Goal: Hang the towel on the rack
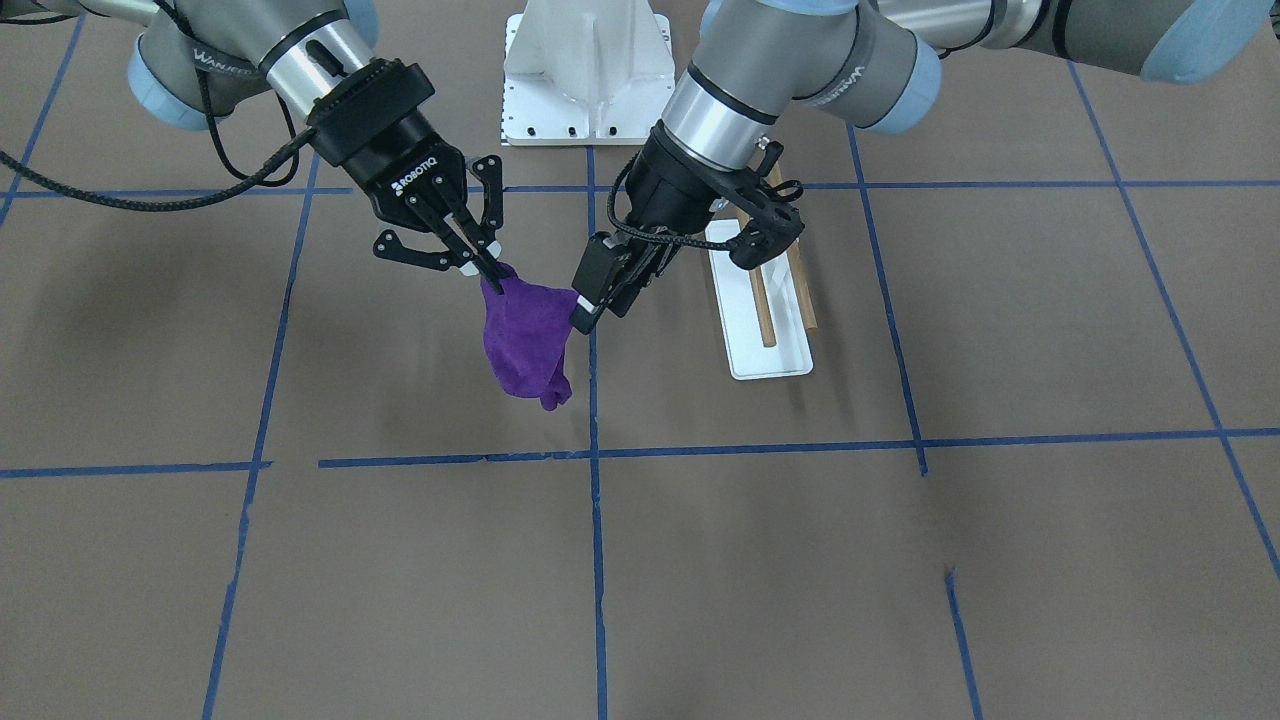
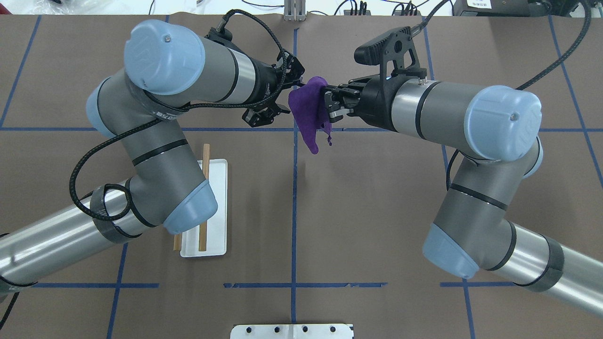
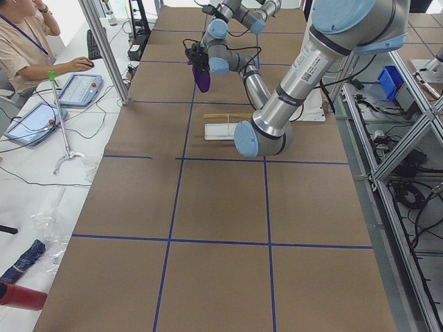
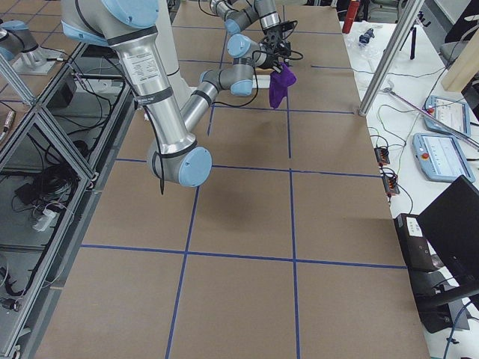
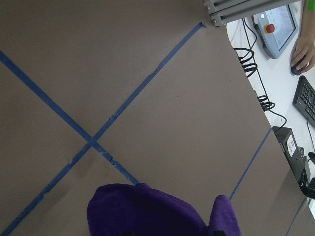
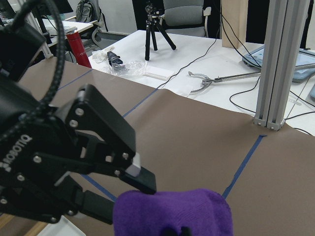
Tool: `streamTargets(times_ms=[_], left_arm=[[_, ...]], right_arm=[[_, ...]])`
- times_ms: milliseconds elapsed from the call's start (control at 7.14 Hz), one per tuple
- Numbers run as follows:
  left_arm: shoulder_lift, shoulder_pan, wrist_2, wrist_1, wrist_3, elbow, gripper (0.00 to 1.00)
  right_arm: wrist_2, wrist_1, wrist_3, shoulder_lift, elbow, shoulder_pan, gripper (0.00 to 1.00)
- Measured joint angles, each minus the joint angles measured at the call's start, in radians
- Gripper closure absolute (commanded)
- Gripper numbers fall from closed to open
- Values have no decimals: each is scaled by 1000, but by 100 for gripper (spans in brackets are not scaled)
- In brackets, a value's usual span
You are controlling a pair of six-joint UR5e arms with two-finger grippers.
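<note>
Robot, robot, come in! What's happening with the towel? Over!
Left pincer still closing, right pincer shut on towel. It hangs between them. Bare rack, left arm close by.

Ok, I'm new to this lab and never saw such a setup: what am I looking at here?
Two robot arms work at a brown table, each ending in a two-finger gripper. Four fixed cameras look from across the table, from behind and above, and from each end; two more ride on the wrists. The right gripper pinches one corner of a purple towel hanging in the air. The left gripper is at its other corner; it has not clamped yet. A small wooden rack stands over a white tray.
</note>
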Motion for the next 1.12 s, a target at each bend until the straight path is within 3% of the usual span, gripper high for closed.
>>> streamTargets(times_ms=[140,280,700,840,980,1120], left_arm=[[0,7,1,-1,-8,-6,81],[0,11,1,-2,-25,-12,100],[7,14,3,-9,-55,-16,100],[9,14,4,-9,-54,-17,100],[12,13,4,-9,-54,-20,100],[18,13,4,-9,-53,-29,100]], right_arm=[[-11,-3,0,1,4,-11,100],[-16,-3,0,1,6,-18,100],[-13,-2,-2,-7,26,-25,100],[-9,-3,-3,-10,32,-26,42],[3,-5,-2,-10,34,-28,1],[26,-8,9,-11,35,-29,1]])
